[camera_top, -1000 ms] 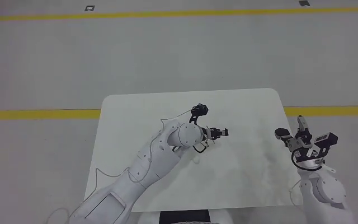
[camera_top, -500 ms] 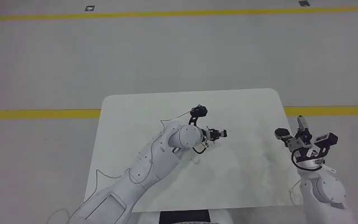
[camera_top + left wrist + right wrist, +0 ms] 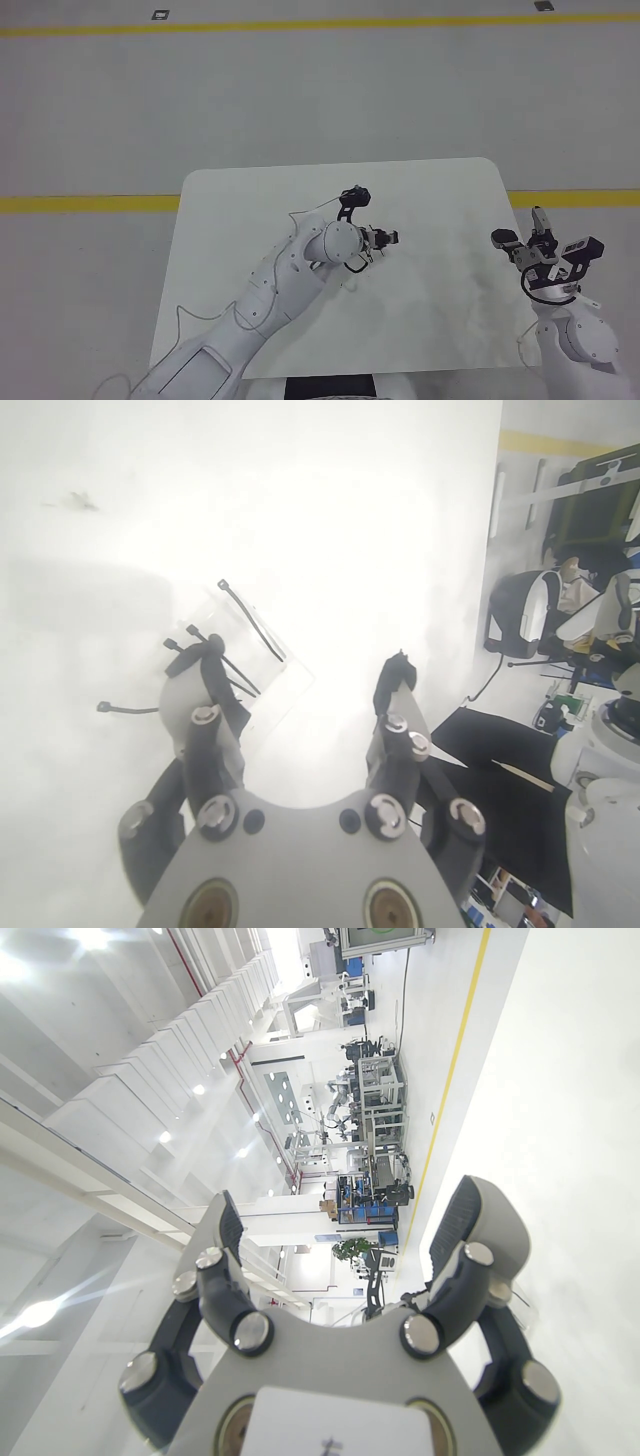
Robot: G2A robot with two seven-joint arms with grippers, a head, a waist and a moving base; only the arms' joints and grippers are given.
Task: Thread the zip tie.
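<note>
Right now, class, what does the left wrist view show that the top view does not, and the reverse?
Left wrist view: several black zip ties lying loose near one finger of the open left gripper. Top view: the whole white table, the right gripper at its edge, and yellow floor lines. Both: the left gripper over the table, holding nothing.

Top view: even, bright overhead light; surface (image 3: 440, 200) nearly shadowless. Left wrist view: heavy glare, surface washed to white haze, strongest ahead of the left claw (image 3: 305, 655) (zip ties (image 3: 250, 620) read as dark lines against it). Right wrist view: ceiling lamps (image 3: 199, 1089) flare with streaks; straight lines bow toward the edges.
</note>
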